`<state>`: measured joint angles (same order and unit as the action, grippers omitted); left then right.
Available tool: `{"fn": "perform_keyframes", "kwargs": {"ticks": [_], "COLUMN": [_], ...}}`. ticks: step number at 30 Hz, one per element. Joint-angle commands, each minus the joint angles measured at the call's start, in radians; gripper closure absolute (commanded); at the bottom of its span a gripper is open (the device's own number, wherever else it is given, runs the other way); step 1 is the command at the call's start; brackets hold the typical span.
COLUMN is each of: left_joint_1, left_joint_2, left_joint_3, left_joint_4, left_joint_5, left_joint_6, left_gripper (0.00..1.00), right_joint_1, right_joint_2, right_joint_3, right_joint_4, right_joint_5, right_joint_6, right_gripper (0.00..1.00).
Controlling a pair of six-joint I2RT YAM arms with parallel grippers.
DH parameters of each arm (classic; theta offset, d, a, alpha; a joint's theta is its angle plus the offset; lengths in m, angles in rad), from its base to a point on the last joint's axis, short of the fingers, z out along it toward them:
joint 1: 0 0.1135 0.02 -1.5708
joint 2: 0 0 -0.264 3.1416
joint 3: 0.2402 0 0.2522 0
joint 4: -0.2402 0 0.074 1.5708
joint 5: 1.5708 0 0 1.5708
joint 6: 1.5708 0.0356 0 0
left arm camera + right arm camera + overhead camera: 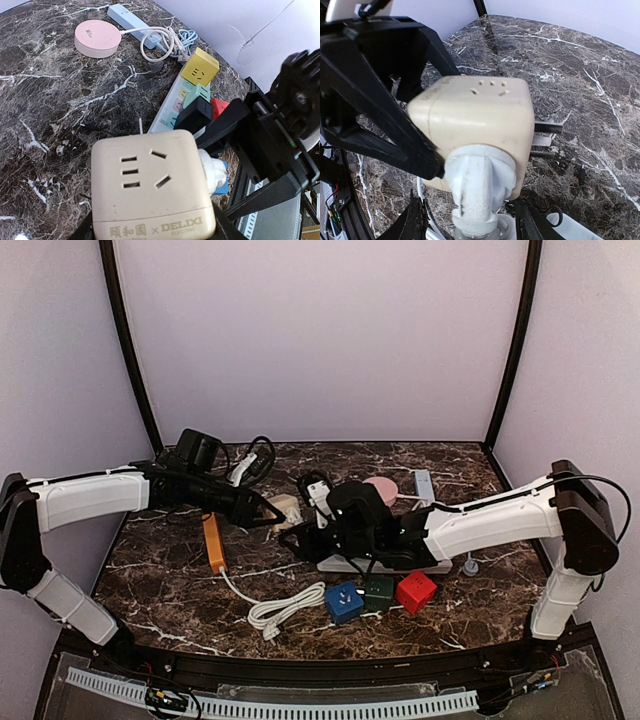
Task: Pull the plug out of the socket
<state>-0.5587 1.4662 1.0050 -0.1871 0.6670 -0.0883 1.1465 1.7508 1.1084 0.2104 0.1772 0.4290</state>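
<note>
A cream cube socket is held above the marble table. My left gripper is shut on it, its black fingers pressed to the cube's sides. A white plug sits fully in one face of the cube. My right gripper is open. Its two fingertips flank the plug's lower end, with a gap on each side. The cube's own metal prongs stick out on the far side.
A white power strip carrying cube adapters lies under the right arm. Blue, green and red cubes sit in front of it. An orange strip, a coiled white cord, a pink disc and a blue strip lie around.
</note>
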Motion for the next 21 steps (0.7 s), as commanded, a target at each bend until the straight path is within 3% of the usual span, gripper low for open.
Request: {"fn": "perform_keyframes", "kwargs": {"ticks": [1,10,18,19,21], "left_joint_1": [0.009,0.016,0.016,0.016,0.016], "left_joint_2": [-0.068,-0.069,-0.058,-0.053,-0.047], "left_joint_3": [0.003,0.001,0.006,0.008,0.010], "left_joint_4": [0.085,0.094,0.079,0.075,0.070], "left_joint_5": [0.069,0.093,0.101,0.100,0.102], "left_joint_6": [-0.017,-0.023,-0.014,-0.013,-0.010], "left_gripper": [0.99,0.99,0.99,0.99,0.99], "right_joint_1": [0.012,0.012,0.012,0.013,0.013], "right_joint_2": [0.031,0.014,0.035,0.037,0.036], "right_joint_3": [-0.025,-0.058,-0.020,-0.017,-0.014], "right_joint_4": [-0.013,0.023,0.097,0.103,0.114], "right_joint_5": [0.053,0.084,0.067,0.065,0.064], "right_joint_6": [0.023,-0.013,-0.090,-0.096,-0.103], "right_gripper": [0.46,0.49,0.60,0.63,0.82]}}
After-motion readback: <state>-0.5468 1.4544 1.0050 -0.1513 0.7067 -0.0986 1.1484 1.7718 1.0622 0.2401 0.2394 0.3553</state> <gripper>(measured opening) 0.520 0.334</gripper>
